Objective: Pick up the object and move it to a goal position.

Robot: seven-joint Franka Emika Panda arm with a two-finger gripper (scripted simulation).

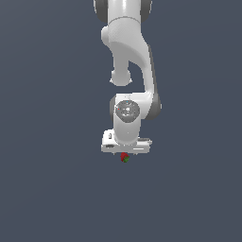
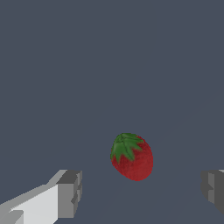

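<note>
The object is a tiny red strawberry-like lump with a green cap. In the exterior view it shows just below the white gripper's body, on the grey floor. In the wrist view the strawberry lies on the floor between the two fingers, nearer one grey pad than the other, and touches neither. The gripper is open and empty, its jaws wide apart. The fingertips just peek out below the hand in the exterior view.
The white arm comes down from the top of the exterior view. The plain dark grey floor fills everything else. No goal marker shows.
</note>
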